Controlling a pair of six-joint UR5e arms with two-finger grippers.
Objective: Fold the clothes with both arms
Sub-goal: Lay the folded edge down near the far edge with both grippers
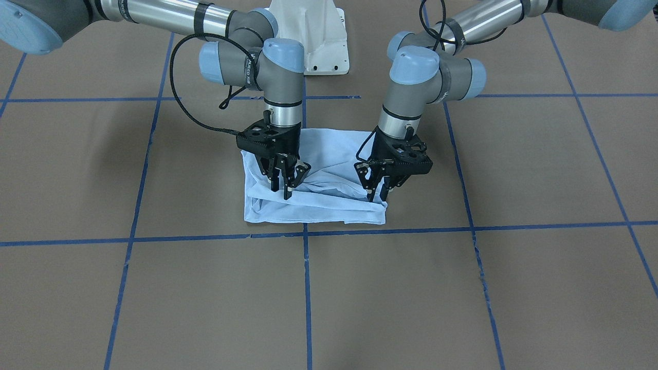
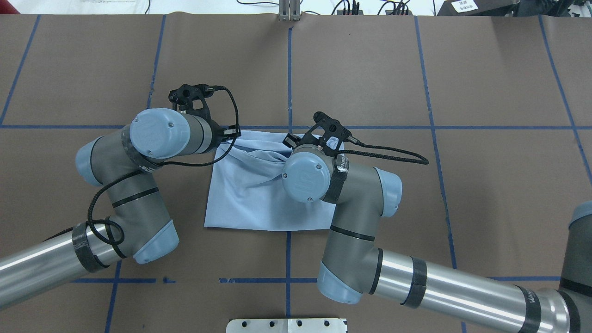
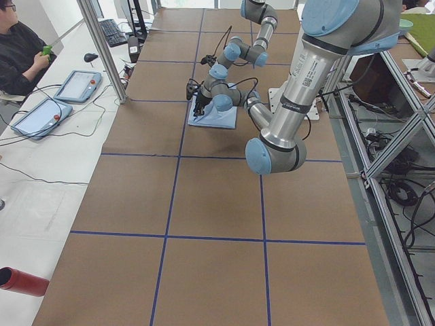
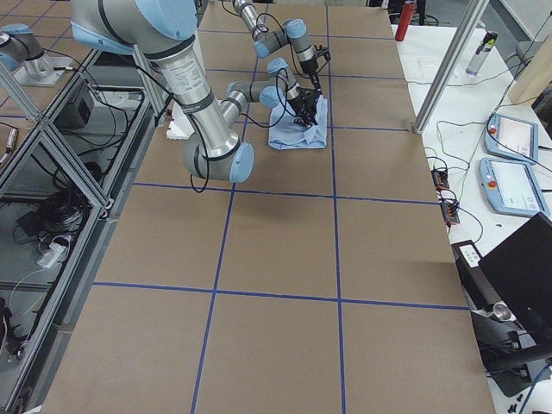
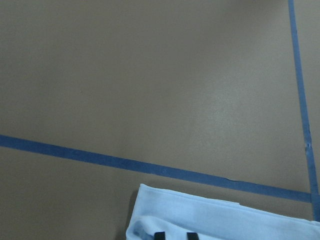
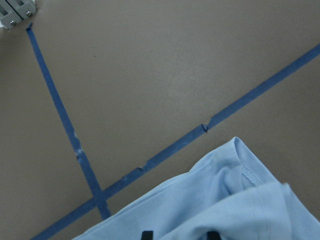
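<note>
The light blue T-shirt (image 1: 329, 154) lies folded into a rough rectangle (image 2: 249, 194) at the middle of the brown table, with its top layer rumpled into a ridge between the two grippers. My left gripper (image 1: 378, 194) points down at the shirt's corner on the operators' side. Its fingertips (image 5: 159, 235) stand a narrow gap apart with cloth (image 5: 210, 220) under them. My right gripper (image 1: 285, 190) points down at the cloth some way in from the other corner on that side. Its fingertips (image 6: 146, 235) stand wider apart over a raised fold (image 6: 235, 200). Neither pair of jaws visibly pinches the cloth.
Blue tape lines (image 1: 306, 288) divide the table into squares. The white pedestal base (image 1: 308, 36) stands behind the shirt. At the operators' side there are a seated person (image 3: 17, 54), tablets (image 3: 78, 85), an aluminium post (image 3: 102, 47) and a red cylinder (image 3: 20, 280).
</note>
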